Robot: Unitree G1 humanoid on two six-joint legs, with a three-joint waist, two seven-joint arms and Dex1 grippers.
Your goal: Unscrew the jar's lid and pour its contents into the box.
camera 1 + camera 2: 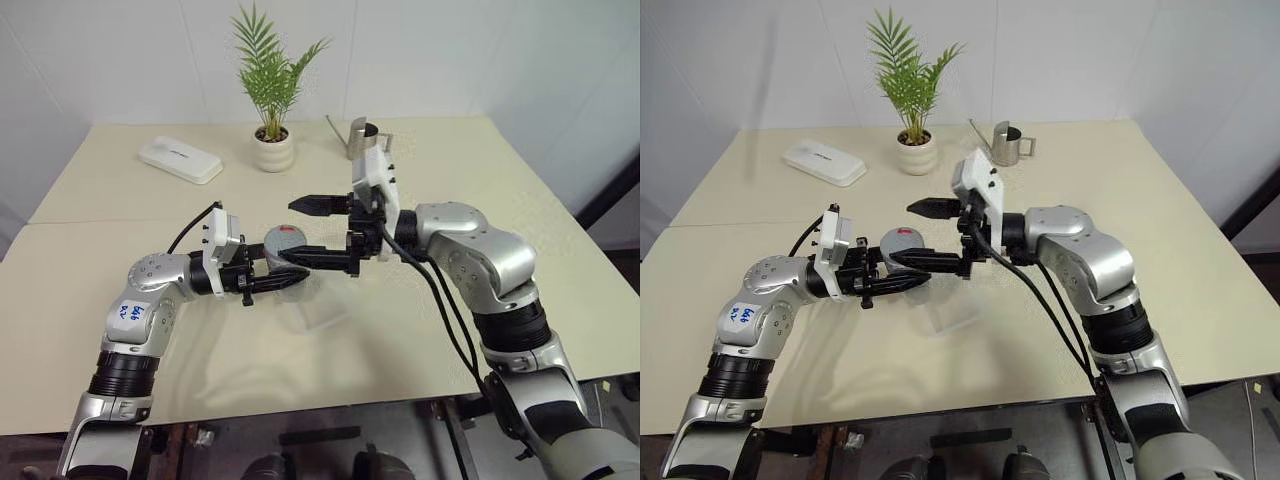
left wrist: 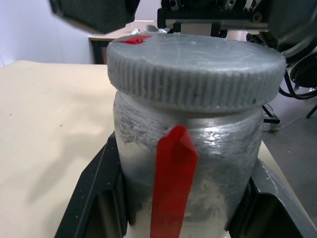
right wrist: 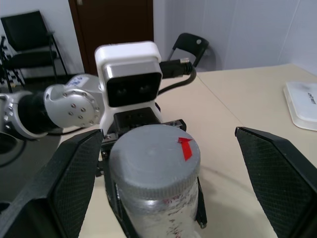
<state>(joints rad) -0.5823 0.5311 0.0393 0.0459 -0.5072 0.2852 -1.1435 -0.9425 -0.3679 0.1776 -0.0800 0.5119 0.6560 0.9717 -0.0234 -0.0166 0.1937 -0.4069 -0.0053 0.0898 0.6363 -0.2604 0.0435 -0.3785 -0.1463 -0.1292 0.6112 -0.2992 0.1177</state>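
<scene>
Bench (image 1: 520, 330) middle – right claw (image 1: 312, 232) spread wide, fingers flanking lid (image 3: 154, 148), no contact visible. Left claw (image 1: 285, 275) clamped on jar (image 2: 193, 163) body, lifted above bench – lid on. Clear box (image 1: 318, 312) just beneath.

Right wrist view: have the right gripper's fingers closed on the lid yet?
No. The right gripper stands wide open, its fingers apart on either side of the lid, touching nothing.
</scene>
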